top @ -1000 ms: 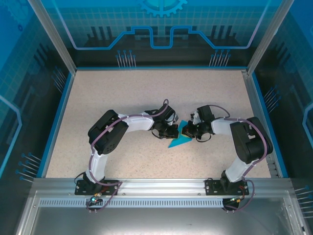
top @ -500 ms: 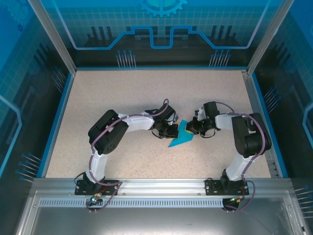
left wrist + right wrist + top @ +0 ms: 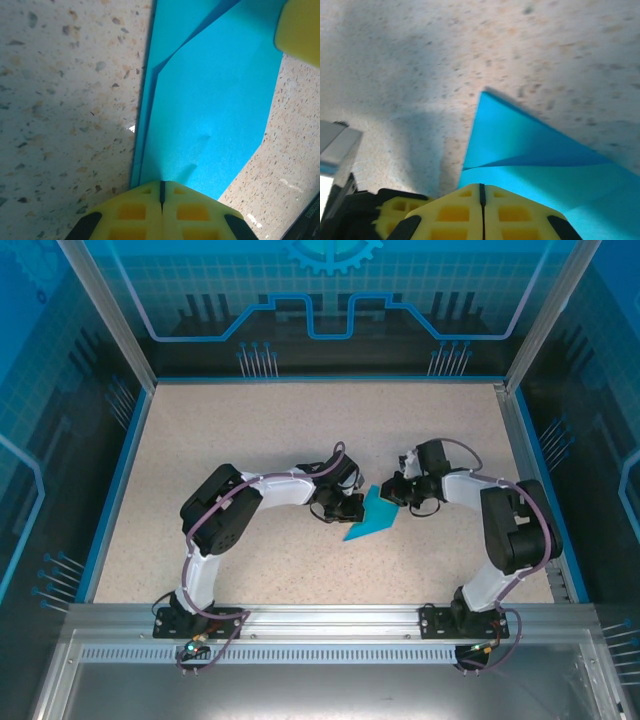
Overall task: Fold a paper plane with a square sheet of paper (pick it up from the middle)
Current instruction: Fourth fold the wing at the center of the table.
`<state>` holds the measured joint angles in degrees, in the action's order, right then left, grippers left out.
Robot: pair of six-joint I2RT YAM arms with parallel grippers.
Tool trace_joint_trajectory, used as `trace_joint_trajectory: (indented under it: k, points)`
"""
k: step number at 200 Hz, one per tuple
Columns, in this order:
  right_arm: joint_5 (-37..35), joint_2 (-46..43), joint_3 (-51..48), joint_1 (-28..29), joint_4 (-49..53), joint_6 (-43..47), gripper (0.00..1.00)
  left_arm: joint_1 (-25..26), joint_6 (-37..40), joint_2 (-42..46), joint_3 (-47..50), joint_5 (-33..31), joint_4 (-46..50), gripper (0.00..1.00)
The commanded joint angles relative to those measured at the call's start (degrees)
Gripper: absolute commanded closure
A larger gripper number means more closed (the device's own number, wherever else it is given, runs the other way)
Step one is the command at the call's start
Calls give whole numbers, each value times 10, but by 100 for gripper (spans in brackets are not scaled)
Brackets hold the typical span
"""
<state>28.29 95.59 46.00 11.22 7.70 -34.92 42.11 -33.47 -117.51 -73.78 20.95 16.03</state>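
Cyan-blue and thin, the sheet of paper (image 3: 372, 516) lies partly folded on the speckled beige table (image 3: 250, 430), with both arms reaching in to it from either side. From above it looks like a slanted, pointed shape, its sharp tip aimed toward the arm bases and its wider end away from them.

The left gripper (image 3: 352, 508) sits at the sheet's left edge. In the left wrist view (image 3: 161, 186) its two yellow fingers (image 3: 135, 210) are pressed together, with only a thin seam between them. Their tips rest at the edge of the paper (image 3: 210, 100). There one layer overlaps another, with a crease running away from the tips. I cannot tell whether any paper is caught between the fingers. Bare table (image 3: 65, 100) shows to the left of the sheet.

The right gripper (image 3: 392, 492) is at the sheet's far right corner. In the right wrist view (image 3: 481, 191) its yellow fingers (image 3: 512, 212) are also closed tight. The paper (image 3: 520, 145) spreads out from under them, and one flap rises to a point above the table (image 3: 545, 50). Whether the flap is pinched or just touched, I cannot say.

A yellow fingertip (image 3: 300, 30) of the right gripper shows over the sheet's opposite corner in the left wrist view.
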Motion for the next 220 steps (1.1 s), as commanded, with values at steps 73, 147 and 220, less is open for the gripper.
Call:
trace_joint_trajectory:
  k: [73,147,220]
  points:
    - [-15,42,-27,54,0,-9,94,-2,26,11,50,-37,98,100]
    - [-73,34,-21,-26,10,-22,94,-3,22,11,42,-34,97,100]
    - [-123,20,-9,-38,2,-75,94,-2,22,18,43,-34,97,100]
